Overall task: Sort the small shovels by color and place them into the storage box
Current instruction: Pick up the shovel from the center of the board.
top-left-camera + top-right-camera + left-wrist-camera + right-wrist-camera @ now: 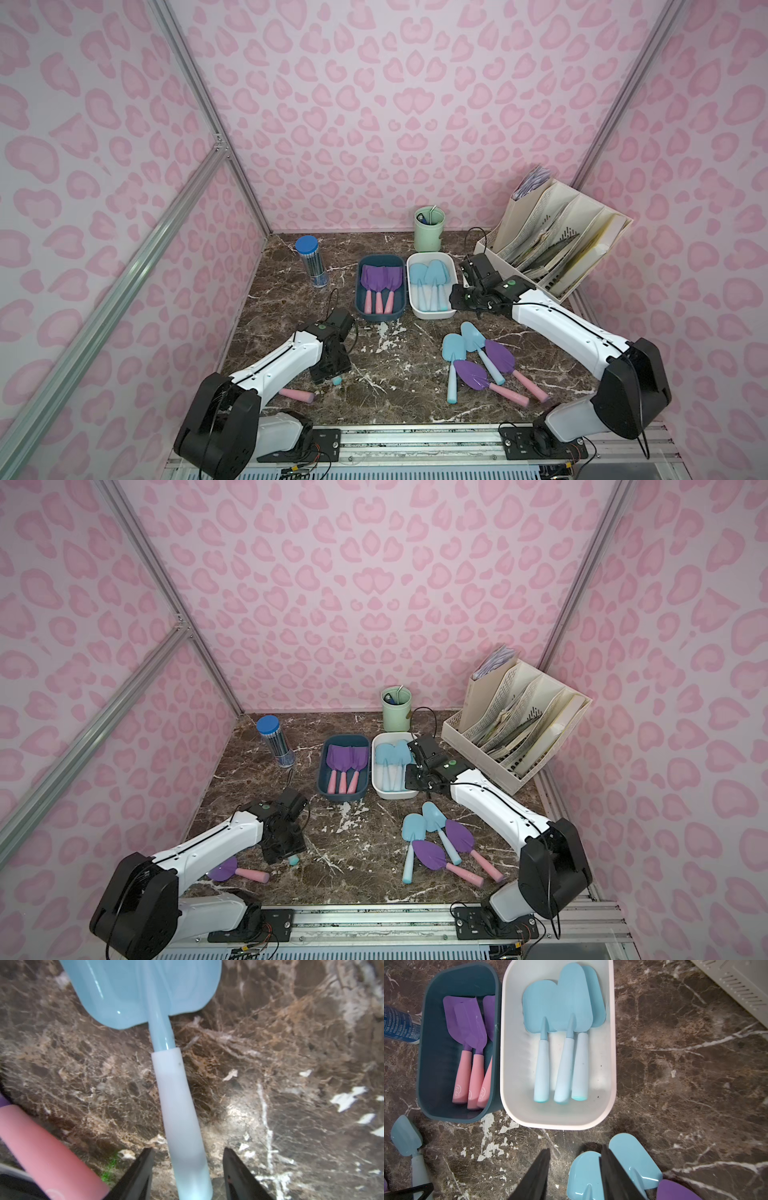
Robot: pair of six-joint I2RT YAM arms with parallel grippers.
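Note:
A light blue shovel [145, 987] lies on the marble table. My left gripper [188, 1151] is open and straddles its pale handle [178, 1095], with a gap on each side. From above only the handle's end [337, 379] shows below the left gripper [330, 374]. A purple shovel with a pink handle [232, 870] lies just beside it. The dark blue box [358, 299] holds three purple shovels [380, 280]. Three blue shovels [430, 274] lie in the white box [432, 316]. My right gripper [575, 1153] hangs open and empty near the white box [504, 1043], above a loose pile of shovels [478, 365].
A clear pencil tube with a blue cap [311, 262] stands at the back left. A green cup [429, 228] stands behind the boxes. A cream file organiser [557, 241] fills the back right corner, close behind my right wrist.

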